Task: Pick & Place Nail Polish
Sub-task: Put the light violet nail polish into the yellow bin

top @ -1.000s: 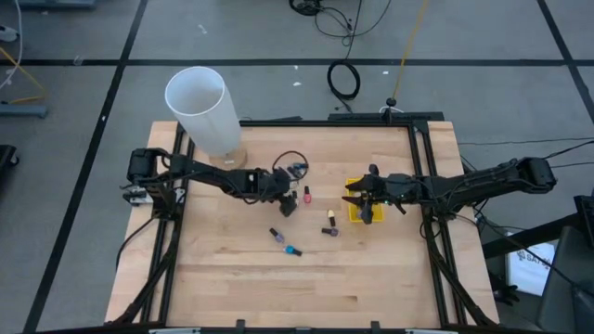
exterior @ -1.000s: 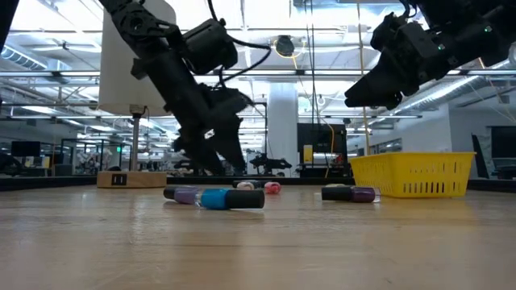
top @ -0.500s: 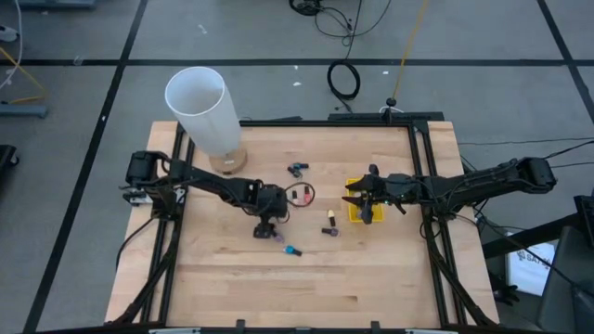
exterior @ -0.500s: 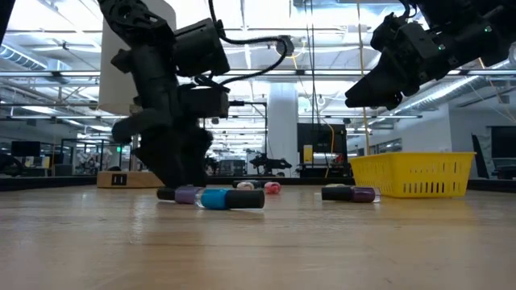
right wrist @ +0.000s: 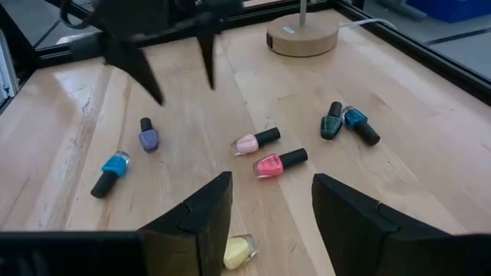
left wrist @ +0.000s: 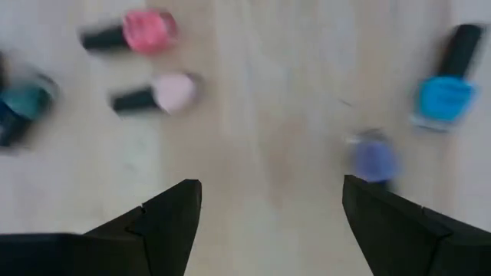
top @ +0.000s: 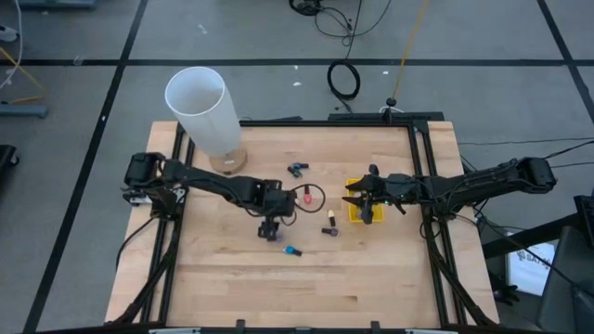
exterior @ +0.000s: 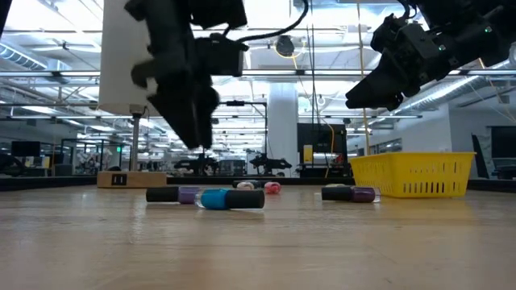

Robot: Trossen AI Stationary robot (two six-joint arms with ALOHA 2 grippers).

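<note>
- Bottles of nail polish lie loose on my pale wooden table [top: 371, 269]: a purple bottle [right wrist: 148, 139], blue bottle [right wrist: 113, 165], pale pink bottle [right wrist: 247, 143], red-pink bottle [right wrist: 269, 165], two teal ones and a yellow one.
- My left gripper [top: 269, 227] hovers over the purple bottle, fingers wide, holding nothing.
- My right gripper [top: 357, 200] hangs over the yellow mesh bin [exterior: 413, 174], fingers parted, empty.
- I judge most of the sorting remains.

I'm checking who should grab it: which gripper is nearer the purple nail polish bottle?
Left. The left gripper hangs open right over the purple nail polish bottle; the right gripper waits across the table above the yellow bin.
</note>
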